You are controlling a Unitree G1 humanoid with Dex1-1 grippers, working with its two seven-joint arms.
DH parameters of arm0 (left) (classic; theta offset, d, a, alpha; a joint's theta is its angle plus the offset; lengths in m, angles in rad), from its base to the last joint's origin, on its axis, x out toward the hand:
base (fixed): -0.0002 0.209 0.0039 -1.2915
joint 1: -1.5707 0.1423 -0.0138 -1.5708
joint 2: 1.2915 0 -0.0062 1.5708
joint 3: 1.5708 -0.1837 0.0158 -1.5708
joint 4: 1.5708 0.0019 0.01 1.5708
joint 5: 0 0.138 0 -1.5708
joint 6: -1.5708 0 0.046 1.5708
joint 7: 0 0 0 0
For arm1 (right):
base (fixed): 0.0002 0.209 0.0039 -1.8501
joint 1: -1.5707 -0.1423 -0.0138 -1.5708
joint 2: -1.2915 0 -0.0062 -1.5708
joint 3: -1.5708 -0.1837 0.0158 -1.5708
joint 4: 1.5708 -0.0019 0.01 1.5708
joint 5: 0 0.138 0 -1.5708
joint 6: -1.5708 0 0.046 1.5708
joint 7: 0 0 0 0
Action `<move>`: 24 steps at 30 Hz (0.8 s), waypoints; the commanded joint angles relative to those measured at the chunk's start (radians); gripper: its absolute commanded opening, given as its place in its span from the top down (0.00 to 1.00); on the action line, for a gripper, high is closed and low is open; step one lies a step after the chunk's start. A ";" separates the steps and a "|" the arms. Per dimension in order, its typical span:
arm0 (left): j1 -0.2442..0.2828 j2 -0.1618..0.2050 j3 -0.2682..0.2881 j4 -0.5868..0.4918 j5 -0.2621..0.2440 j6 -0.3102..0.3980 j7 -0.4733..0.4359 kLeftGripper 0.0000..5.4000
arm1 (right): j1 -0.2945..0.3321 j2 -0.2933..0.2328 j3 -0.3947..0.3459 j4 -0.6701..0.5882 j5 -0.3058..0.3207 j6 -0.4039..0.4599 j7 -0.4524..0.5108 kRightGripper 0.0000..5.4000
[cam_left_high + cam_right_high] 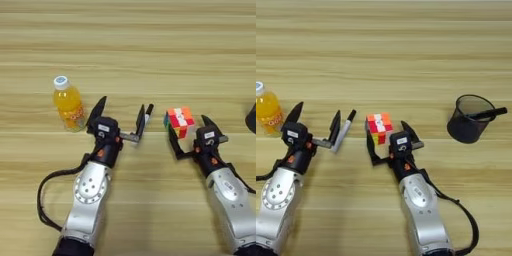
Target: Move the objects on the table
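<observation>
Both of my arms reach up from the near edge of the table (pixel 150 50). Left gripper (pixel 119 116): fingers spread, between the orange-juice bottle (pixel 68 104) and the white marker (pixel 343 131). Right gripper (pixel 389 138): fingers spread around the near side of the puzzle cube (pixel 379 127). Far right: black mesh cup (pixel 470 120) holding the all-black marker (pixel 488 114).

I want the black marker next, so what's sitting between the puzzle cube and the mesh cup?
Only my right gripper is between the puzzle cube and the mesh cup, which holds the black marker. The right eye view shows the whole stretch.
</observation>
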 commanded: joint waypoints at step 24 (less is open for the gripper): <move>-0.034 0.095 0.257 -0.255 0.026 0.153 0.117 0.00 | -0.022 0.013 0.004 0.065 -0.006 -0.001 -0.025 0.00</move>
